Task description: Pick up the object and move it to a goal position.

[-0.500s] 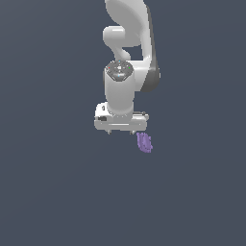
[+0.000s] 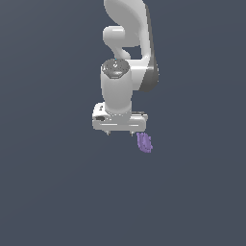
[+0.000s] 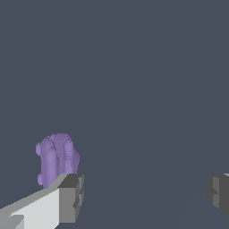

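Note:
The object is a small lumpy purple item (image 2: 144, 142) on the dark grey floor, just below the gripper's end on the exterior view's right. In the wrist view the purple item (image 3: 57, 157) stands beyond one fingertip (image 3: 70, 198), outside the gap between the fingers. My white gripper (image 2: 120, 133) points down over the floor with its fingers wide apart and nothing between them. The other fingertip (image 3: 218, 193) shows at the edge of the wrist view.
The dark grey floor (image 2: 53, 192) runs flat all around. The white arm (image 2: 127, 33) rises above the gripper. Nothing else shows.
The gripper and the purple item stand in about the same place as half a second ago; no clear motion shows.

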